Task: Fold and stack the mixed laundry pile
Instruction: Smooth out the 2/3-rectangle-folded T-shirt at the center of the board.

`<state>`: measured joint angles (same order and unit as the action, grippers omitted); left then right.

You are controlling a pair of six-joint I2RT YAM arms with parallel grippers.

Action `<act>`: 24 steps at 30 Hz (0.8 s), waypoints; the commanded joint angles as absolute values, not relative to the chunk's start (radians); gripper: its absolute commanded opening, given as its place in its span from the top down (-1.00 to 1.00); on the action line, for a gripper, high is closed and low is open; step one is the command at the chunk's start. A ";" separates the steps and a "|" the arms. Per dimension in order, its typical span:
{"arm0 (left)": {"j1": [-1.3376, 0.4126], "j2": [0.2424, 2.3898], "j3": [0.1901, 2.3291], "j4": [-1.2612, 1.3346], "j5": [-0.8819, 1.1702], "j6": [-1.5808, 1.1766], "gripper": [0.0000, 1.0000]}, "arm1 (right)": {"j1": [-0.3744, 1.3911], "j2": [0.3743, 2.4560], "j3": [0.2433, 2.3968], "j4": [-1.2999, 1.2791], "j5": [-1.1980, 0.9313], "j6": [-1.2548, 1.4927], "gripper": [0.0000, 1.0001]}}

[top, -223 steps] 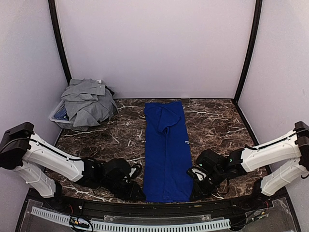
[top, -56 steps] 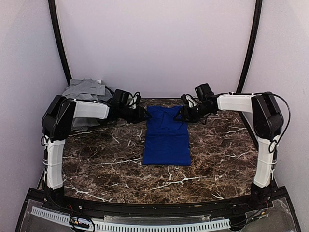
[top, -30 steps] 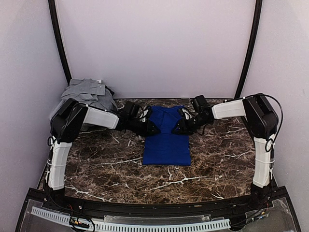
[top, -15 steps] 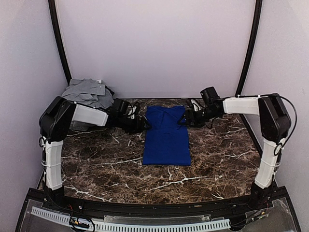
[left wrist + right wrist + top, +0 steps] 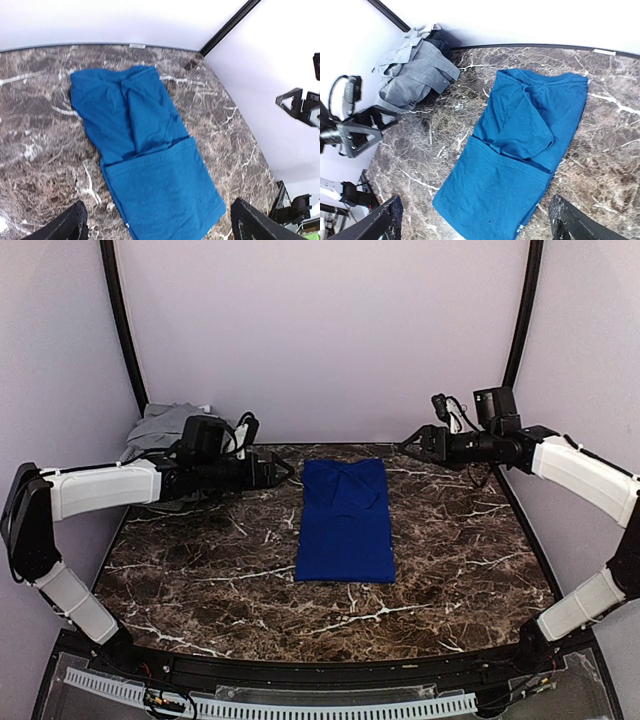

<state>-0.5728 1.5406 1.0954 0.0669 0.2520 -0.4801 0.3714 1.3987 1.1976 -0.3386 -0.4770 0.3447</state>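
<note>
The mixed laundry pile sits heaped in the far left corner of the table; a light-grey shirt lies on top, with a darker piece showing at the heap's far edge; the left arm crosses in front of it in the top view, so its base is hidden. One garment lies apart from the heap: the royal-blue T-shirt is spread flat in the middle of the table, folded into a narrow rectangle; its far half is doubled over with a sleeve laid across, and a crosswise fold edge runs about midway. The left gripper hovers just left of the T-shirt's far end, clear of the cloth, jaws spread wide and empty; the right gripper hangs in the air off the far right corner of the T-shirt, jaws likewise wide apart, holding nothing; in each wrist view the fingertips stand at opposite bottom corners.
</note>
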 commanded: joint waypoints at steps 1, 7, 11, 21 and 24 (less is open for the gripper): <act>-0.601 1.558 1.057 0.073 0.438 -0.486 -0.98 | 0.381 1.398 1.123 -0.267 -0.633 0.459 -0.97; -0.749 1.639 0.995 0.198 0.586 -0.592 -0.98 | 0.501 1.390 0.885 0.063 -0.869 0.708 -0.97; -0.819 1.731 0.973 0.323 0.673 -0.704 -0.98 | 0.526 1.442 0.728 0.322 -0.935 0.901 -0.97; -0.848 1.900 0.950 0.525 0.725 -0.849 -0.98 | 0.577 1.683 0.662 0.642 -0.963 1.094 -0.97; -0.847 1.928 0.931 0.540 0.708 -0.861 -0.98 | 0.587 1.774 0.646 0.741 -0.975 1.137 -0.97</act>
